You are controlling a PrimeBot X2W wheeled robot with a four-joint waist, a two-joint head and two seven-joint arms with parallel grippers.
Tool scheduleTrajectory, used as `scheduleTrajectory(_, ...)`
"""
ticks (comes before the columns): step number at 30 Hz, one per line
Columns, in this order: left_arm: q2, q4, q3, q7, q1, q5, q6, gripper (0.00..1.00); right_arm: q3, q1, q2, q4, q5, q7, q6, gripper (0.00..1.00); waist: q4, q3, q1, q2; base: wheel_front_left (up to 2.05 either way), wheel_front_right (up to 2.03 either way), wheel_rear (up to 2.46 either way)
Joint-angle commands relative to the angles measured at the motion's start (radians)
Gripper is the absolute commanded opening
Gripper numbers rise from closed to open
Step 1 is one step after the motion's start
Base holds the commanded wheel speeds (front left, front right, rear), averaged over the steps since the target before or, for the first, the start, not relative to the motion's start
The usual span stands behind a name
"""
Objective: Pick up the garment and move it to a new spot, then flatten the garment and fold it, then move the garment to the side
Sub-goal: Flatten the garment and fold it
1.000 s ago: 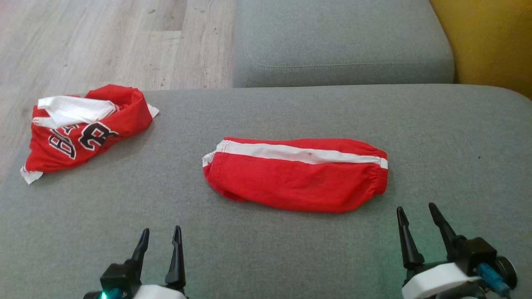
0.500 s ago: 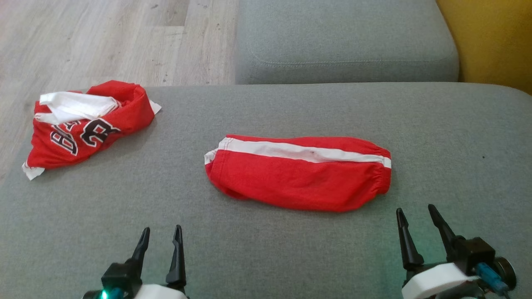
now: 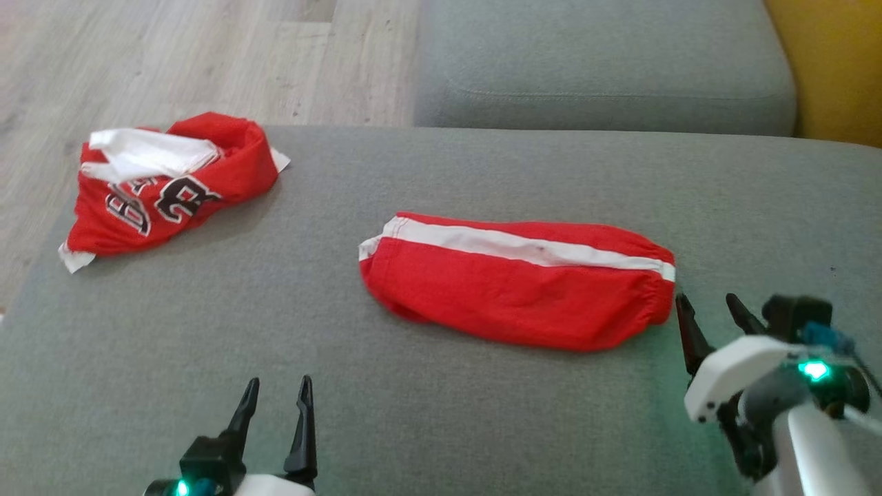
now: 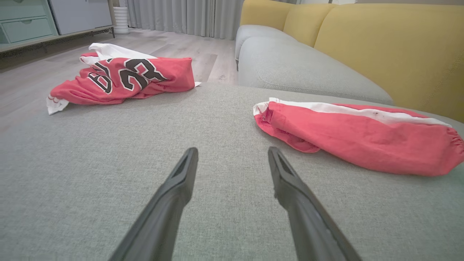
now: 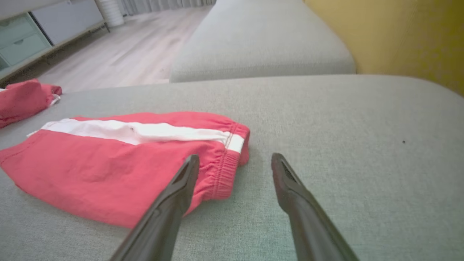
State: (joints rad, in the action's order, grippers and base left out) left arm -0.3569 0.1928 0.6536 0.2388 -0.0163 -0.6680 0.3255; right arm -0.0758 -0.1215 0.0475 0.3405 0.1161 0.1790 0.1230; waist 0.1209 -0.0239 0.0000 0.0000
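While both grippers stand w/ fingers spread wide and nothing btwn them, the red shorts lie folded into a long band near the middle of the grey cushion, white stripe along the far side and the gathered waistband end pointing toward the R edge. The right gripper sits low just beside that waistband end. In the right wrist view its own left finger overlaps the elastic of the shorts, but whether it touches the cloth can't be told. The left gripper hangs near the front edge, L of centre, over bare fabric and well apart from the shorts. At the far L corner a red jersey w/ black-and-white lettering lies crumpled, white cloth showing on top. Beyond the far edge are a second grey cushion, a yellow backrest and pale wood floor.
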Motion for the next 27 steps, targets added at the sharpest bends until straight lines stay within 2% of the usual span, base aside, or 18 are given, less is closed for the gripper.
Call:
scheduleTrajectory(1, -0.013, -0.026, -0.027, 0.003, -0.061, 0.009, 0.002, 1.00, 0.016, -0.066, 0.019, -0.015, 0.011, 0.030, 0.008, 1.00, 0.014, 0.010, 0.0000, 0.0000, 0.00, 0.00, 0.00)
scheduleTrajectory(6, -0.007, -0.027, -0.017, 0.003, -0.071, 0.016, 0.002, 1.00, -0.005, -0.150, 0.051, 0.046, 0.082, 0.144, 0.008, 1.00, 0.047, 0.047, 0.0000, 0.0000, 0.00, 0.00, 0.00)
scheduleTrajectory(12, 0.002, -0.022, -0.010, 0.004, -0.088, 0.023, -0.001, 1.00, -0.007, -0.224, 0.090, 0.111, 0.145, 0.218, 0.008, 1.00, 0.075, 0.084, 0.0000, 0.0000, 0.00, 0.00, 0.00)
scheduleTrajectory(21, 0.008, -0.008, -0.008, 0.007, -0.100, 0.023, -0.005, 1.00, 0.044, -0.263, 0.123, 0.151, 0.236, 0.282, 0.008, 1.00, 0.086, 0.101, 0.0000, 0.0000, 0.00, 0.00, 0.00)
scheduleTrajectory(27, 0.008, -0.006, -0.007, 0.008, -0.108, 0.024, -0.005, 1.00, 0.068, -0.294, 0.130, 0.162, 0.274, 0.282, 0.008, 1.00, 0.086, 0.112, 0.0000, 0.0000, 0.00, 0.00, 0.00)
